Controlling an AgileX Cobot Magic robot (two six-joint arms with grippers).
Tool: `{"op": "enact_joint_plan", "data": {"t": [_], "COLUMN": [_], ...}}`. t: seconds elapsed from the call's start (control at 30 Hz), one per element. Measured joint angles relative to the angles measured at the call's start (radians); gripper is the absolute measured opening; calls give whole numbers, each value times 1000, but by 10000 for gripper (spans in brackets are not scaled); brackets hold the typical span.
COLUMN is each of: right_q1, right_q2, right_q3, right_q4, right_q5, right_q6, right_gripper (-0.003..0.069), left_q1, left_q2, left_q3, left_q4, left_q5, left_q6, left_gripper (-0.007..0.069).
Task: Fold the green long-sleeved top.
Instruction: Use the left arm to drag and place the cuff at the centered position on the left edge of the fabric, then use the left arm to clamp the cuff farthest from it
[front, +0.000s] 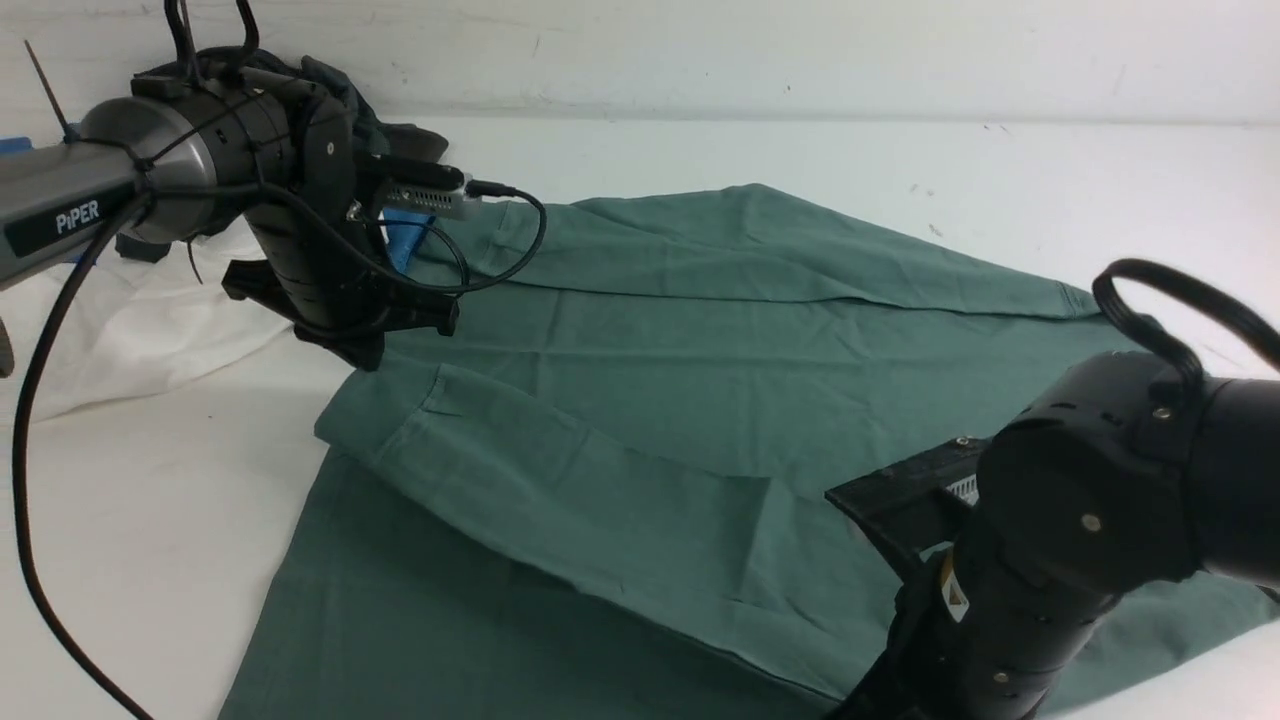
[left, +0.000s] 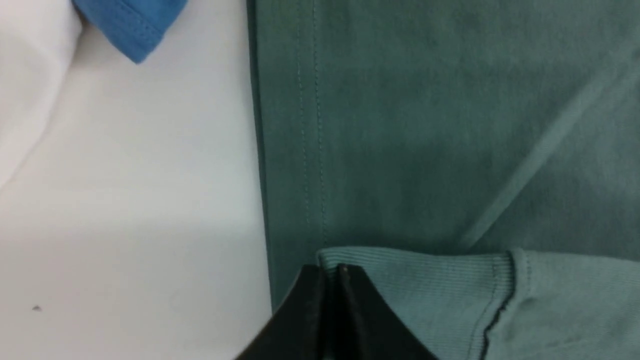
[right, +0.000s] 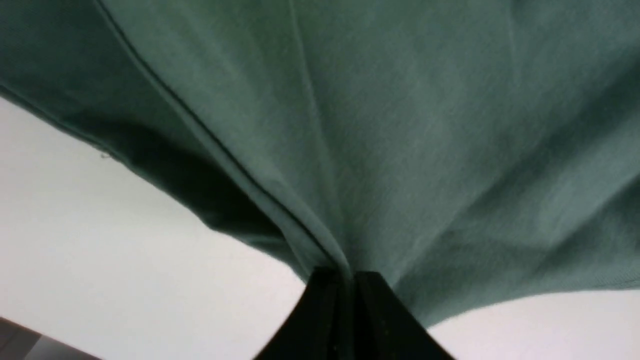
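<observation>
The sage-green long-sleeved jersey top (front: 650, 400) lay spread across the white worktop (front: 150, 520), one sleeve folded diagonally over the body. Left pincer (left: 332, 272): jaws together, nipping the edge of the ribbed cuff (left: 425, 285) beside the top's stitched hem. Right pincer (right: 345, 275): jaws closed on a gathered pinch of green fabric, held raised off the worktop. A blue garment (left: 130, 25) and a white cloth (front: 130, 320) lay near the left arm.
</observation>
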Motion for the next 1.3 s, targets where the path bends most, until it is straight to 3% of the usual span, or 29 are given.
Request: {"op": "enact_joint_plan", "data": {"t": [0.27,0.4,0.57,0.87,1.3], "right_q1": [0,0,0,0,0], "right_q2": [0,-20,-103,-295,-397], "right_q3": [0,0,0,0,0], "right_q4": [5,-5,-52,-129,-145], "right_q5": [50,58,39,39,39], "right_q6": [0,-1,5,73,105], "right_gripper": [280,369,374,374,377], "left_q1": [0,0,16,34,34], "left_q2": [2,9,61,339,522], "left_q3": [-7,-102,-345,-721,-794], "left_q4": [20,37,-3,-91,-230], "left_q5": [16,107,176,237,-5], "left_q6": [0,-33,-141,-157,-202], "left_gripper": [151,265,281,279,279]}}
